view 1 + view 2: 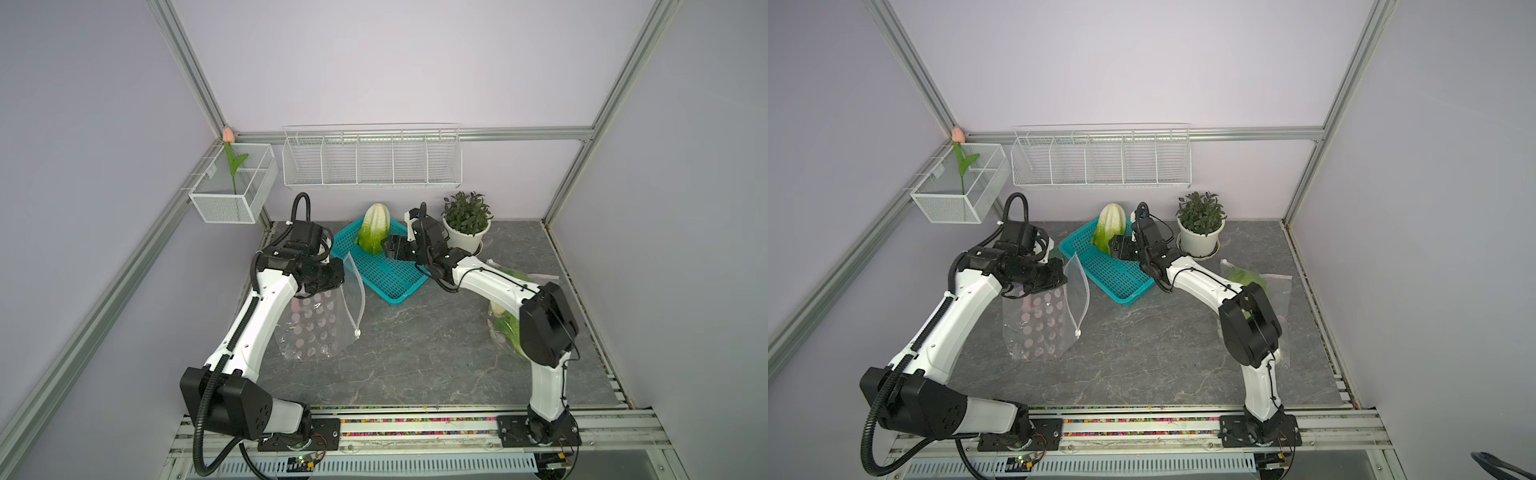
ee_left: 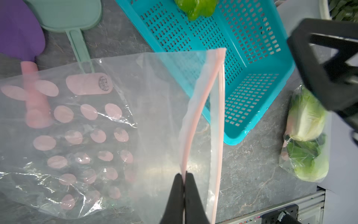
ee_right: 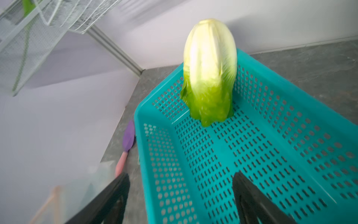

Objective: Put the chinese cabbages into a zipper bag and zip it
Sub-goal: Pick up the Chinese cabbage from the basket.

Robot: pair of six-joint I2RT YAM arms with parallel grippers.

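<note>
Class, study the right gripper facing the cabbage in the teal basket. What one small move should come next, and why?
Probably ease the right gripper forward until its jaws straddle the cabbage. The jaws stand wide and empty over the teal basket, the cabbage leans on the far wall ahead, and the left gripper holds the zipper bag by its rim, mouth open.

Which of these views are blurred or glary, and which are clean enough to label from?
Right wrist view: smeared throughout, the chinese cabbage and the holes of the teal basket streaked. Left wrist view: sharp on the zipper bag pinched by the left gripper, with glare streaks on its crinkled film. Both top views: crisp, evenly lit, only soft shadows.
</note>
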